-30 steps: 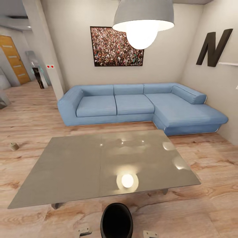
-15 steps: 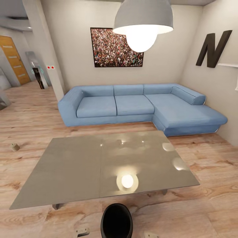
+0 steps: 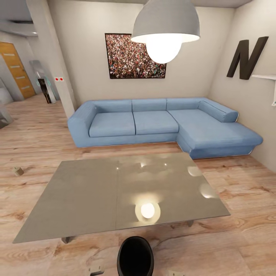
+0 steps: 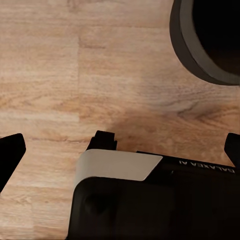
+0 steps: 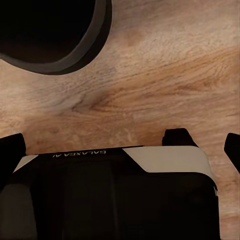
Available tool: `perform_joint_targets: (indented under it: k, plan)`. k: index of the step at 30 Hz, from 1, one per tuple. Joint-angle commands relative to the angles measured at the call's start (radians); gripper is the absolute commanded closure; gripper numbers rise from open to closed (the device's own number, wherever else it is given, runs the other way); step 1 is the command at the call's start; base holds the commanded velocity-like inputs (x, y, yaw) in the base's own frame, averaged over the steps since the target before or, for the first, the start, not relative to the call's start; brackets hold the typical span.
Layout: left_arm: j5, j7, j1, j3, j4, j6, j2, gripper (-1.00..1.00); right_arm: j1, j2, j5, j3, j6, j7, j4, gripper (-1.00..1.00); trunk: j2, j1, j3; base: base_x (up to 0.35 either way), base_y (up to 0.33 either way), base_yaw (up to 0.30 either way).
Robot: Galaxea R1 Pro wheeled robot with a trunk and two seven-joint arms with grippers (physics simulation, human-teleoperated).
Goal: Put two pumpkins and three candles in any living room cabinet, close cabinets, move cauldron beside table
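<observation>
Head view, black cauldron [image 3: 135, 256] on floor, beside grey table [image 3: 88, 195]

A large dark letter "N" [image 3: 245, 56] is mounted on the right-hand wall. The brand "GALAXEA AI" is printed in small pale letters on the black robot body [image 4: 200, 200] in the left wrist view, seen upside down, and on the robot body [image 5: 80, 200] in the right wrist view.

Blue sofa [image 3: 161, 124], grey table [image 3: 96, 195], black cauldron [image 3: 135, 257], wood-grain floor [image 3: 38, 138]
</observation>
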Motion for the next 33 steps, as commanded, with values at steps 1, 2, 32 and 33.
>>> perform_joint_targets:
  k: [1, 2, 32, 33]
  plan:
    - [0.008, 0.002, 0.000, 0.005, 0.004, 0.005, -0.001, -1.00, 0.000, 0.000, -0.007, 0.009, 0.005, -0.007, -0.002, -1.00, 0.007, -0.004, 0.002, 0.000, 0.000, 0.000]
    - [0.008, 0.002, -0.001, 0.005, 0.008, 0.005, -0.001, -1.00, 0.000, 0.000, -0.006, 0.009, 0.005, -0.007, -0.002, -1.00, 0.014, -0.008, 0.005, 0.000, 0.000, 0.000]
    - [0.000, 0.000, -0.001, 0.004, 0.014, 0.002, -0.001, -1.00, 0.000, 0.003, -0.005, 0.009, -0.015, -0.006, -0.001, -1.00, 0.091, -0.050, 0.044, -0.021, 0.000, 0.149]
    - [0.000, 0.000, 0.000, 0.004, 0.013, 0.002, -0.001, -1.00, 0.000, 0.002, -0.005, 0.009, -0.023, -0.006, -0.001, -1.00, 0.091, -0.050, 0.045, -0.211, 0.000, 0.281]
